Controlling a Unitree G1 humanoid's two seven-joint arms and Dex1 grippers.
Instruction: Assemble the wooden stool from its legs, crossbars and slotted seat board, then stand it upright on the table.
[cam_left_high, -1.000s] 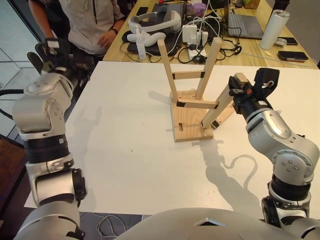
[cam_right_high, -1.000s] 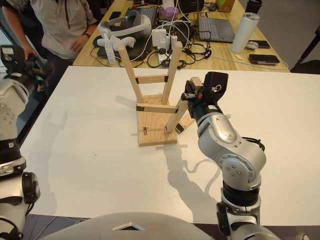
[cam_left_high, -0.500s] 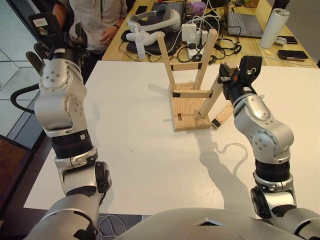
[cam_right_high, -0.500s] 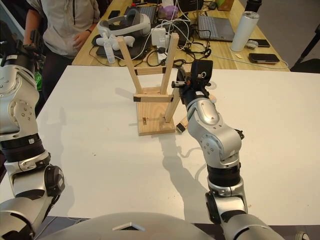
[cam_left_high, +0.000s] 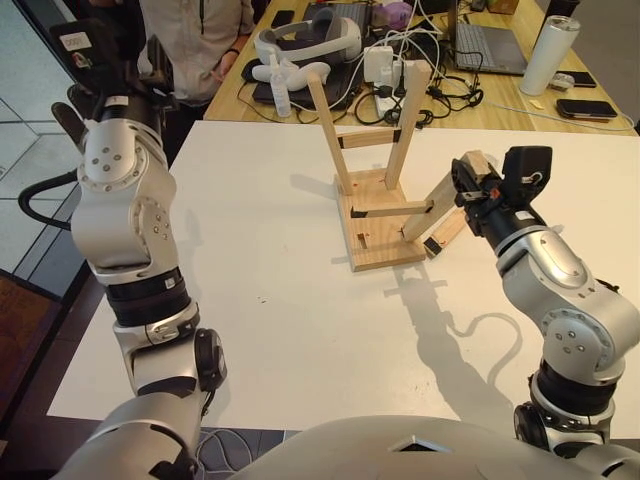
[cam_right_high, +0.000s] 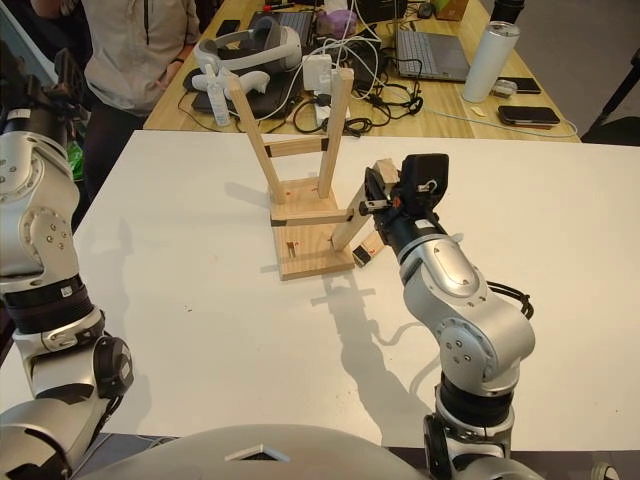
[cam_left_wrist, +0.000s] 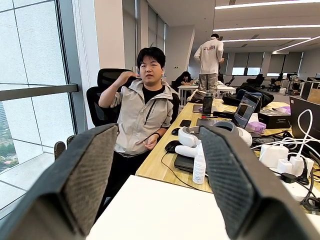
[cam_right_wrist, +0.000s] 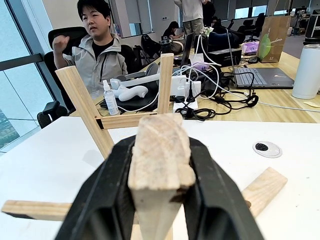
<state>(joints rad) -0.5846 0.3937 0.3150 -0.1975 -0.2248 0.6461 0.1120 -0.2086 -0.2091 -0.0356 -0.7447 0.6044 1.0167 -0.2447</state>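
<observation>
The stool stands upside down on the white table (cam_left_high: 250, 320), its slotted seat board (cam_left_high: 375, 248) lowest. Two legs (cam_left_high: 328, 130) rise at the back, joined by a crossbar (cam_left_high: 364, 138). A third leg (cam_left_high: 438, 196) leans out to the right, with another crossbar (cam_left_high: 390, 209) fixed to it, the far end free. My right gripper (cam_left_high: 479, 176) is shut on that leg's top end (cam_right_wrist: 159, 150). The board's shadow lies slightly apart from its near edge. A loose wooden piece (cam_left_high: 446, 229) lies flat beside the board. My left gripper (cam_left_wrist: 159, 131) is held high at the far left, open and empty.
Behind the table's far edge runs a wooden desk with a headset (cam_left_high: 310, 42), a spray bottle (cam_left_high: 282, 88), tangled cables (cam_left_high: 440, 95), a laptop (cam_left_high: 488, 48), a white tumbler (cam_left_high: 548, 58) and a phone (cam_left_high: 582, 108). A person sits at that desk.
My right gripper has drawn the gripped leg to the right, and the stool has shifted and tipped with it. The left arm rose a second ago and now holds still.
</observation>
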